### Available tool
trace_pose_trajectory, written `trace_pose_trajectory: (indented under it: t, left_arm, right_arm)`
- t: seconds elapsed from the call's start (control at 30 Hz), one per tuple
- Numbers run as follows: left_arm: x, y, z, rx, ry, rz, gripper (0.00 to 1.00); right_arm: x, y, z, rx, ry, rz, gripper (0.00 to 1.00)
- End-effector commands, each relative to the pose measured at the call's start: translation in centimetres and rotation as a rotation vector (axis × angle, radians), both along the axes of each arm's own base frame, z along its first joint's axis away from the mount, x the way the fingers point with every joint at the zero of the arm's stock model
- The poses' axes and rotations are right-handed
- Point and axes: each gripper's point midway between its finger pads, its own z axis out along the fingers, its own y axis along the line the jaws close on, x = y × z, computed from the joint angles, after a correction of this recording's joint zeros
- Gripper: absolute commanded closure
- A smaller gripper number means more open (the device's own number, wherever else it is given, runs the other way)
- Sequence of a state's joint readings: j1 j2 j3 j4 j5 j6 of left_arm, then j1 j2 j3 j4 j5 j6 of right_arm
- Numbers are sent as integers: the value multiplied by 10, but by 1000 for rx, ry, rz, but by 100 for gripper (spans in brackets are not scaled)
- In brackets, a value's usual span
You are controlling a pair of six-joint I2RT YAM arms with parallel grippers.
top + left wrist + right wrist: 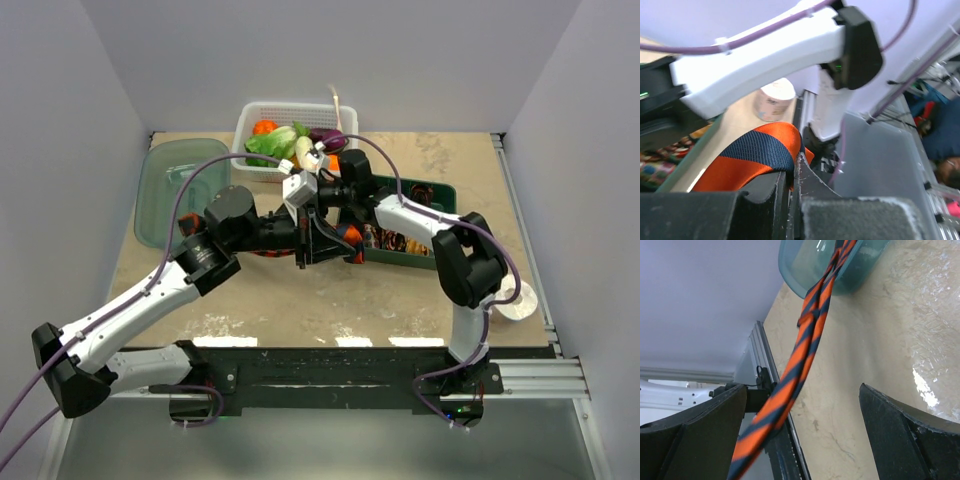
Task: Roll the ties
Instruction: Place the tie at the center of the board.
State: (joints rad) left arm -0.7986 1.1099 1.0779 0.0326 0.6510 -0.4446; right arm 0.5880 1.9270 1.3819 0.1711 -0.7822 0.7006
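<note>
The orange and navy striped tie [755,155] is pinched at a fold between my left gripper's [790,172] shut jaws. In the top view both grippers meet over the table's middle, left gripper [305,245] and right gripper [322,222], with bits of the tie [350,238] showing beside them. My right gripper [802,387] is wide open; a hanging strand of the tie [800,360] runs between its fingers [695,435] nearer the left one, without being clamped. Brown patterned coiled ties [395,240] lie in the green tray [440,190].
A white basket [250,115] of toy vegetables stands at the back. A teal plastic container [175,190] lies at the back left, also in the right wrist view [860,265]. The white tape roll [517,300] sits at the right edge, by the right arm's base.
</note>
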Motion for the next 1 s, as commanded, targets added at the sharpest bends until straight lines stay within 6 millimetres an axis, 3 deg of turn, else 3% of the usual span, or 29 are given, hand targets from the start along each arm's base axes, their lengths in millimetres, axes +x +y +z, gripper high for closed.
trace_pose_trajectory:
  t: [0.0,0.07,0.17,0.23,0.4,0.73,0.87,0.97]
  left_arm:
    - [-36,-4,47,-77,-97,-134,100]
    - [-41,-3,53,-89,-110,-144,100]
    - [-44,-3,57,-94,-110,-152,100]
    - [-47,-3,56,-93,-109,-163,100]
    - [-62,-3,60,-111,-118,-224,100]
    - [-83,-8,58,-109,-119,-313,100]
    - [-93,-8,65,-130,-138,-353,100]
    - [-97,-9,70,-145,-147,-364,100]
  right_arm:
    - [-1,13,13,36,21,45,1]
    - [-3,22,19,47,12,65,1]
    - [-15,41,12,22,10,118,1]
    - [-23,51,-6,-17,39,151,1]
    - [-29,65,-28,-40,58,197,1]
    - [-36,101,-29,10,49,263,2]
    - [-39,113,-36,28,74,289,4]
    - [-52,126,-42,49,93,352,12]
